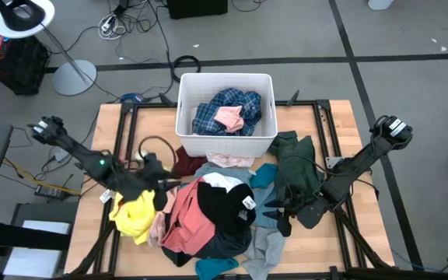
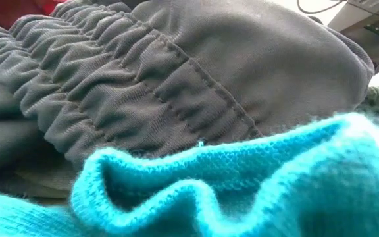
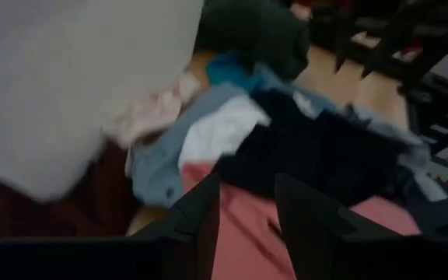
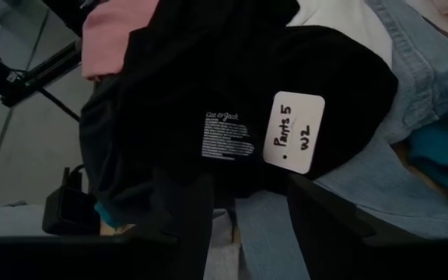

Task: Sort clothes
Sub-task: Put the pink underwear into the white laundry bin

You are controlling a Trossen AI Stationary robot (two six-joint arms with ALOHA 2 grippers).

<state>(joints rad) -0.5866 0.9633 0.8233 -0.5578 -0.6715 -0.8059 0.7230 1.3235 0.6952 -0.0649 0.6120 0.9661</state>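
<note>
Sorting is midway. High view: white rectangular plastic bin point(image 1: 183, 117) holds blue plaid; the soft fabric clothes heap point(image 1: 208, 218) lies before it, left gripper point(image 1: 164, 185) and right gripper point(image 1: 274, 208) flanking it — both open, empty. Right wrist view: black tagged garment point(image 4: 232, 101) ahead — next, close the left gripper on the coral clothes.

From my overhead feed I see a grey floor point(image 1: 302, 39) crossed by dark seam lines. A white round-based lamp stand point(image 1: 72, 75) sits beyond the wooden table point(image 1: 341, 117), near a dark case point(image 1: 18, 64). Loose cables point(image 1: 131, 23) trail across the floor. A dark box point(image 1: 197, 8) sits at the far edge.
</note>
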